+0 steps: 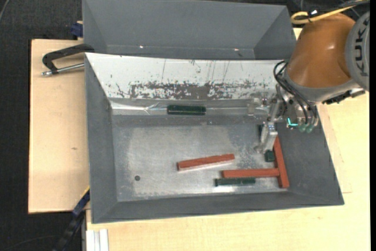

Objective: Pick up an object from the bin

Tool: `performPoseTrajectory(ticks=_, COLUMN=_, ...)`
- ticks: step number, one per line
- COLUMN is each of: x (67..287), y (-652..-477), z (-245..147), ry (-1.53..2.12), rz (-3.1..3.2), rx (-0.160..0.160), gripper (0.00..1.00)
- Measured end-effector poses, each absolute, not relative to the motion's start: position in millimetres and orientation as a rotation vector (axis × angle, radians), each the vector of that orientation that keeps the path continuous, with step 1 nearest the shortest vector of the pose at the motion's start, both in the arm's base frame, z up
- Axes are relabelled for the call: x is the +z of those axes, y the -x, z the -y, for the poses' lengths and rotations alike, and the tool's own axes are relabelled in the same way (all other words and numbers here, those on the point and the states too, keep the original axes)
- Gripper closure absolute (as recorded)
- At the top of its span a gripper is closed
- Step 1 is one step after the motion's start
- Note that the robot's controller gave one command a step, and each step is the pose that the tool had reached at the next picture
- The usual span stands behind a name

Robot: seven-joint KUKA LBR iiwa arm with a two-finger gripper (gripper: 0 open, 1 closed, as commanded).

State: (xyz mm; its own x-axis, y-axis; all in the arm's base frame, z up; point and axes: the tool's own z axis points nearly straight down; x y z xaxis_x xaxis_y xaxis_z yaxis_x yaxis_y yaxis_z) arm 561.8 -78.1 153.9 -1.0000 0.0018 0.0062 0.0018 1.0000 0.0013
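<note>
My gripper (268, 139) hangs low at the right side of the bin, just above the floor. Directly under its tip lies a small dark green piece (269, 156), touching or nearly touching it. A red-brown bar (281, 165) runs from beside the gripper toward the front right corner. A second red-brown bar (249, 173) lies crosswise and meets it near the front. A dark green bar (235, 182) lies just in front of that one.
A longer red-brown flat bar (205, 162) lies slanted in the middle of the floor. Another dark green bar (186, 109) rests against the back wall. A small dark dot (137, 178) sits at the front left. The arm's orange cover hangs over the right rim.
</note>
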Motion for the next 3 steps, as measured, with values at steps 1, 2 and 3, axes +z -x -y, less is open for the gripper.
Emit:
performPoseTrajectory(ticks=1, x=67, y=-532.6, z=26, ry=0.017, rz=3.135, rx=-0.006, gripper=0.00)
performPoseTrajectory(ticks=2, x=71, y=-535.4, z=29, ry=0.021, rz=3.144, rx=-0.002, gripper=1.00)
performPoseTrajectory(ticks=3, x=230, y=-554.5, z=17, ry=0.009, rz=3.157, rx=-0.001, gripper=1.00)
